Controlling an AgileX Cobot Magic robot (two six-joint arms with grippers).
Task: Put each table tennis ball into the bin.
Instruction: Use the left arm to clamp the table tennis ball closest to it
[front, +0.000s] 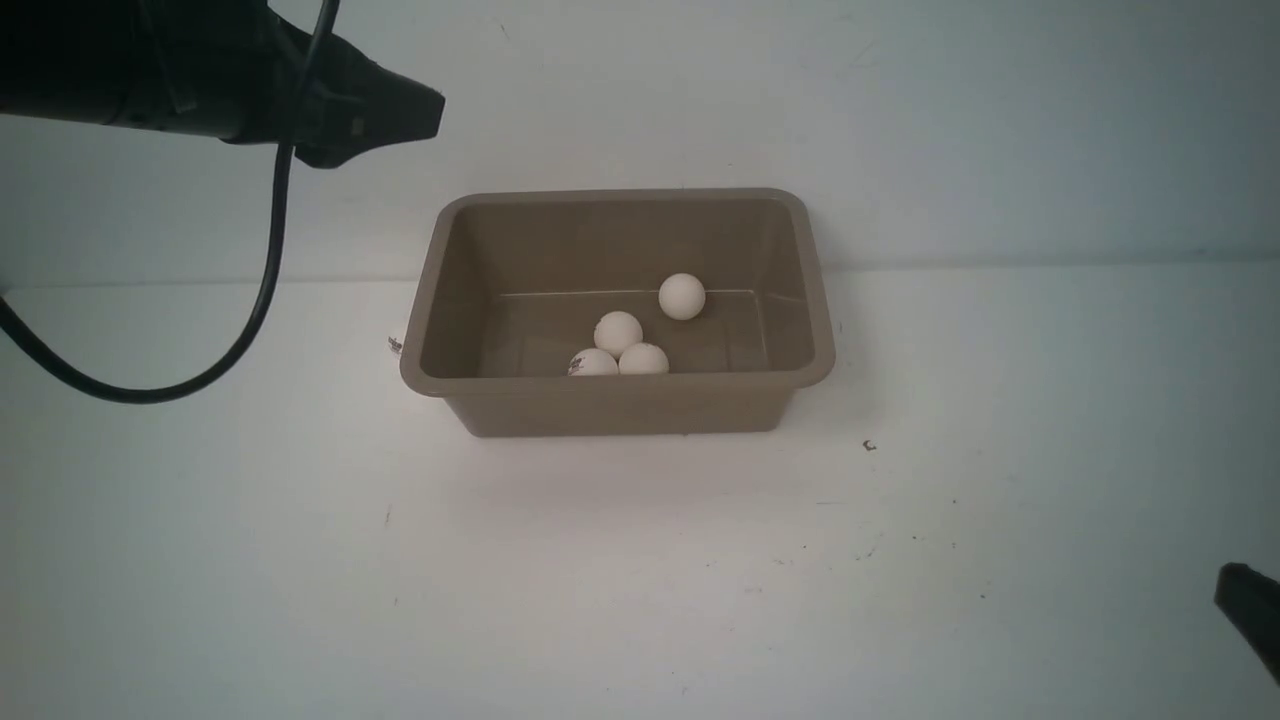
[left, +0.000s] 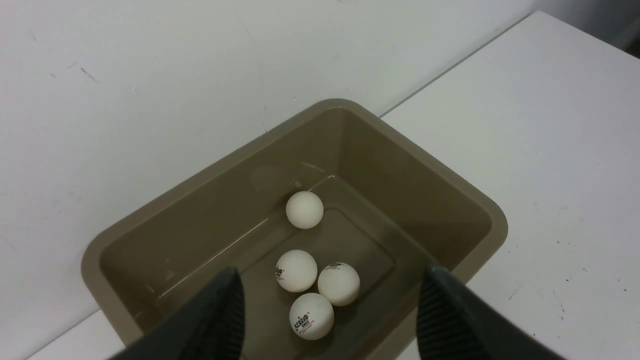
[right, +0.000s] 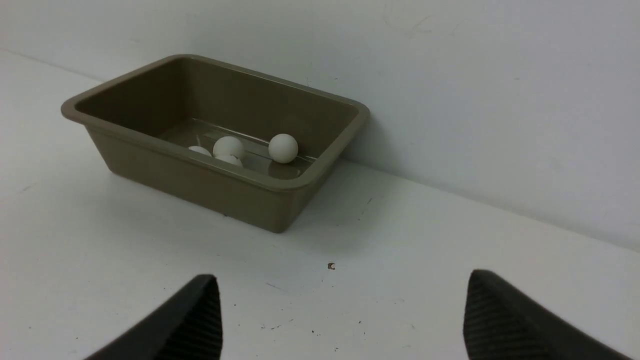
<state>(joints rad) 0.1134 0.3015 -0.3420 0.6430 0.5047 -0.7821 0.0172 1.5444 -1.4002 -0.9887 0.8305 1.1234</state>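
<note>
Four small white table tennis balls (front: 682, 297) sat in taupe rectangular plastic bin (front: 620, 195) (three clustered); left claw (left: 333, 272), right claw (right: 342, 277) stood open, empty.

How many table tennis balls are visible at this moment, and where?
4, all inside the bin: one ball alone toward the far wall; three balls clustered by the near wall. A faint marked shape beside the bin's left rim may be a fifth; cannot tell.
</note>
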